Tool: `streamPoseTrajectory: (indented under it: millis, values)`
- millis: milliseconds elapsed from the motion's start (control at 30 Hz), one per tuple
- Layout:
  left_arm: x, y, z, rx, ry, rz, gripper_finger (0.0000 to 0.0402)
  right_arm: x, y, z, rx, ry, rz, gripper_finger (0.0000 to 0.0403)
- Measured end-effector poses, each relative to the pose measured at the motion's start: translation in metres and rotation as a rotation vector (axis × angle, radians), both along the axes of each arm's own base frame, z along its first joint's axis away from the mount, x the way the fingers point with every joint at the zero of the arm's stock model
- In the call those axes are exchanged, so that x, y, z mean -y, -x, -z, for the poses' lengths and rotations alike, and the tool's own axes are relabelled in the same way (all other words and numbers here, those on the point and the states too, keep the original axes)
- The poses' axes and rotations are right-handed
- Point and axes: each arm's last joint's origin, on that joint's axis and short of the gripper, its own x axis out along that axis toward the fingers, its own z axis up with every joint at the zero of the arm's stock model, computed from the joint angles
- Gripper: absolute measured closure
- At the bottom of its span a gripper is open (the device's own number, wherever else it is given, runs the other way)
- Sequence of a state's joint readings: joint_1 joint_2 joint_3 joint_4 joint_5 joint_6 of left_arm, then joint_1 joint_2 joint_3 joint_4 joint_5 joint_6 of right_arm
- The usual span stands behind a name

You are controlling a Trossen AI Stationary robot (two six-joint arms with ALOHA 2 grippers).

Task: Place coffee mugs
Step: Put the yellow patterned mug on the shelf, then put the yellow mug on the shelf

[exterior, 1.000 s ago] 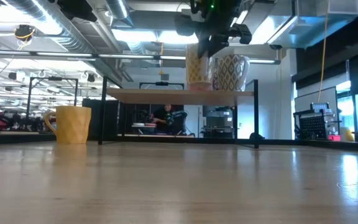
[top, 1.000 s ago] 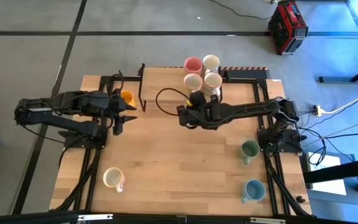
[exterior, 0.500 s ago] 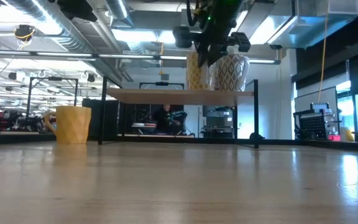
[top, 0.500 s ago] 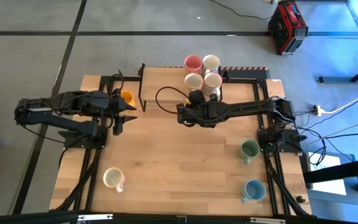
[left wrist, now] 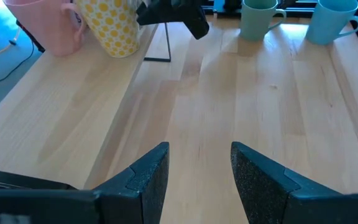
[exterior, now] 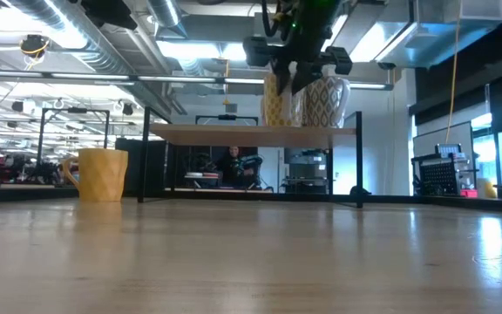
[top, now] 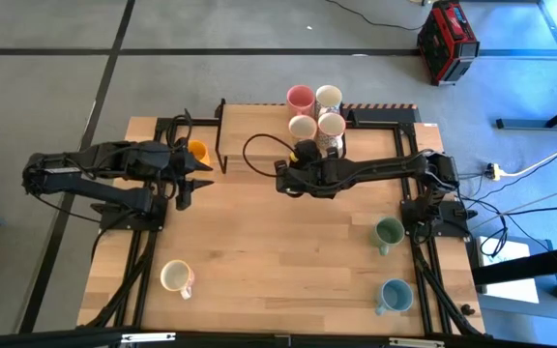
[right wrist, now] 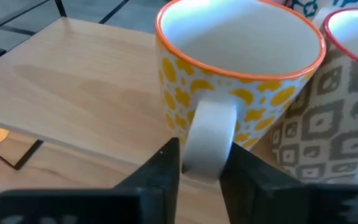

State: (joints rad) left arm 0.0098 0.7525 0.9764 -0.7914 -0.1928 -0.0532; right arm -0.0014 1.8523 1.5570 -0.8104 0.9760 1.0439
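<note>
A white mug with yellow spots and an orange rim (right wrist: 229, 68) stands upright on the raised wooden shelf (top: 259, 121) at the table's far edge, beside a grey-patterned mug (right wrist: 328, 106), a pink mug (top: 301, 99) and a white mug (top: 329, 95). My right gripper (right wrist: 204, 171) is opening around the spotted mug's handle; in the low view the gripper (exterior: 295, 70) hangs in front of the mug (exterior: 274, 103). My left gripper (left wrist: 197, 174) is open and empty above the table, next to an orange-yellow mug (top: 197, 151). My right gripper is letting go of the spotted mug's white handle (right wrist: 208, 134), still between its two fingers, low on the handle. The fingers come from the table's near side, slanting down. The mug stands upright with its base on the shelf (exterior: 251, 131).
A green mug (top: 389, 231) and a light blue mug (top: 395, 295) stand at the table's right side. A cream mug (top: 175, 276) stands near the front left. The shelf's dark frame post (top: 221, 135) stands between the two grippers.
My right gripper has shifted slightly toward the table's left edge and a little down at the shelf, still around the spotted mug's handle. The mug stays upright on the shelf.
</note>
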Motion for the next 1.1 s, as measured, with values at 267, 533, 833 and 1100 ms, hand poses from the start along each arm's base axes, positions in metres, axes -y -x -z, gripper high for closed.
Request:
streamPoseTrajectory:
  millis: [267,533,833,1100]
  values:
    - [0.000,0.000,0.000,0.000,0.000,0.000,0.0234,0.000,0.000,0.000,0.005,-0.002,0.002,0.0255]
    - [0.000,0.000,0.000,-0.001,-0.002,0.001,0.0234,-0.002,0.002,-0.004,0.011,-0.057,-0.032,0.0216]
    - [0.000,0.000,0.000,-0.001,-0.003,0.001,0.0234,-0.014,0.014,-0.016,-0.017,-0.165,-0.117,0.0217]
    - [0.001,0.000,0.000,0.001,0.037,0.021,0.0234,-0.053,0.032,-0.036,-0.029,-0.190,-0.259,0.0217]
